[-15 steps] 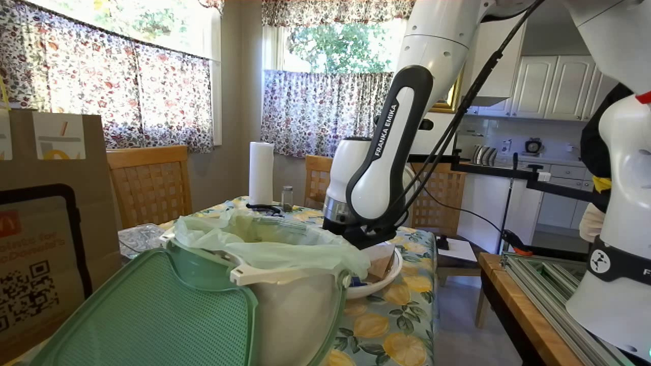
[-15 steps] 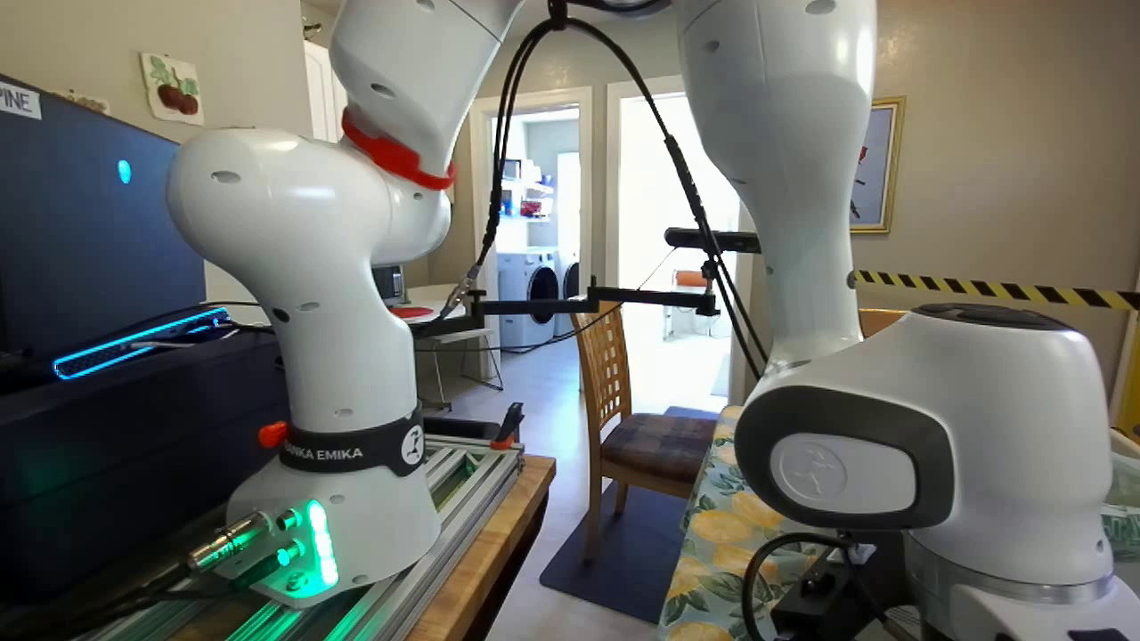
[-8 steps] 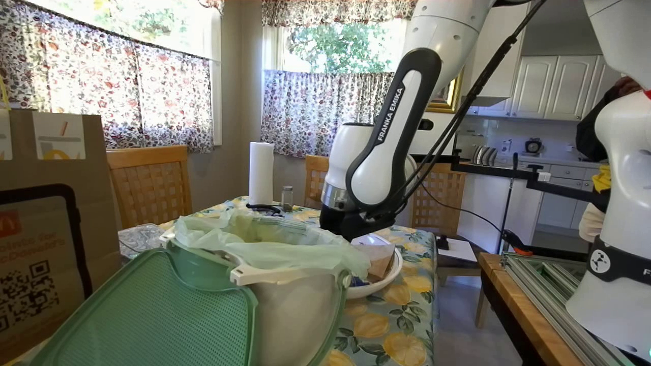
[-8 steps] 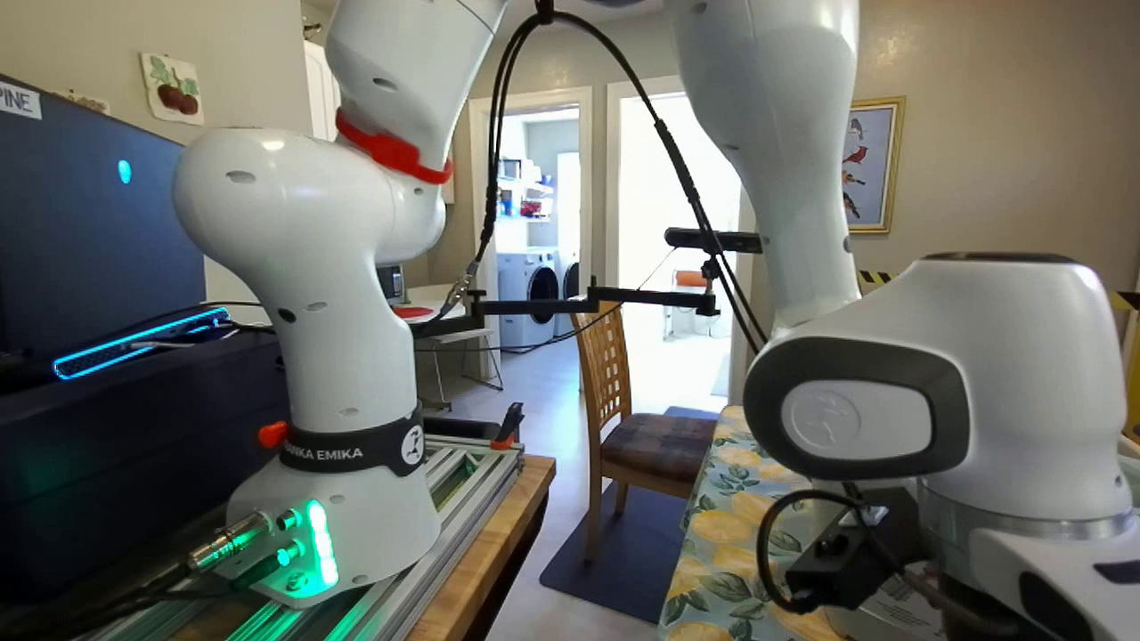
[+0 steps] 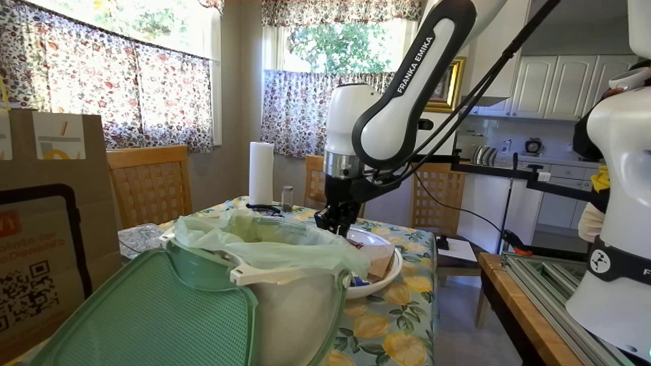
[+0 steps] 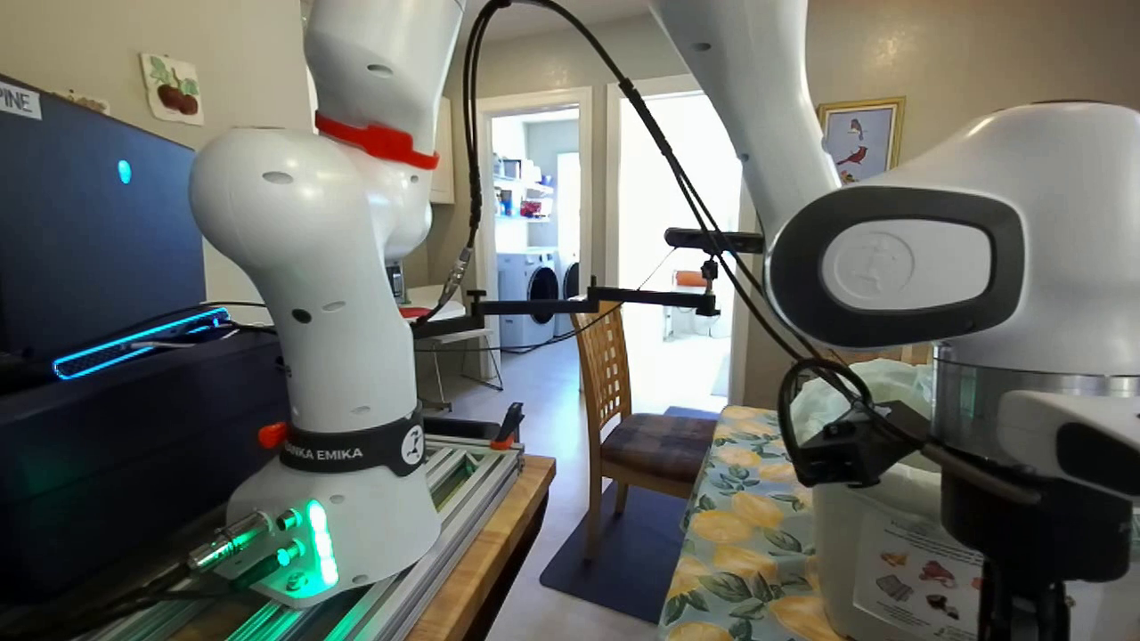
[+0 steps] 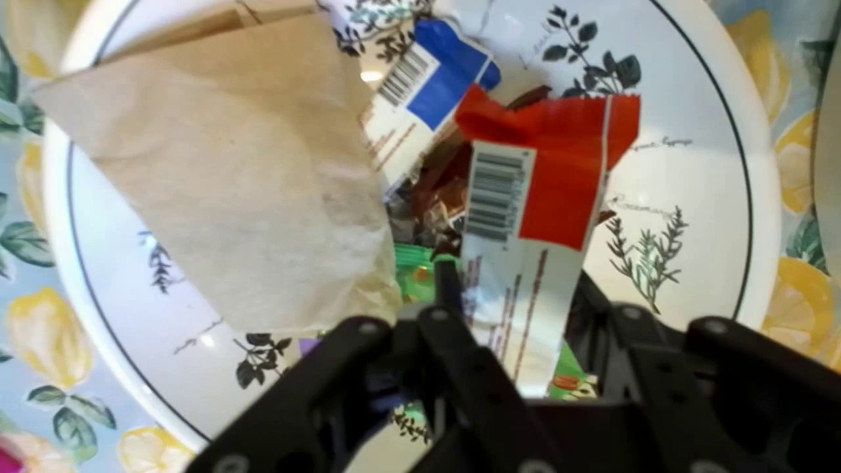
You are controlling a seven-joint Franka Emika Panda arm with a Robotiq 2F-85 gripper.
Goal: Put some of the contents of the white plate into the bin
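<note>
The white plate [image 5: 395,269] sits on the table beside the bin; its rim [image 7: 762,197] fills most of the wrist view. It holds a brown paper piece [image 7: 243,171], a blue-and-white wrapper [image 7: 420,85] and a green packet [image 7: 415,274]. A red-and-white wrapper [image 7: 525,190] stands between my fingers, which touch both its edges. My gripper [image 7: 516,295] is shut on it, above the plate; the gripper [image 5: 339,229] also shows just behind the bin's rim. The bin [image 5: 295,315], lined with a pale-green bag [image 5: 285,254], shows in both exterior views [image 6: 837,552]. Its inside bottom is hidden.
A green lid [image 5: 168,310] hangs at the bin's front. A brown paper bag [image 5: 46,213] stands at the left. A paper-towel roll [image 5: 261,173] and a small jar [image 5: 287,198] stand farther back. Wooden chairs [image 5: 147,183] surround the table.
The arm has risen and the hand now hangs more upright. The gripper's fingers, hidden behind the bin earlier, now show above its rim. The plate and bin have not moved.
</note>
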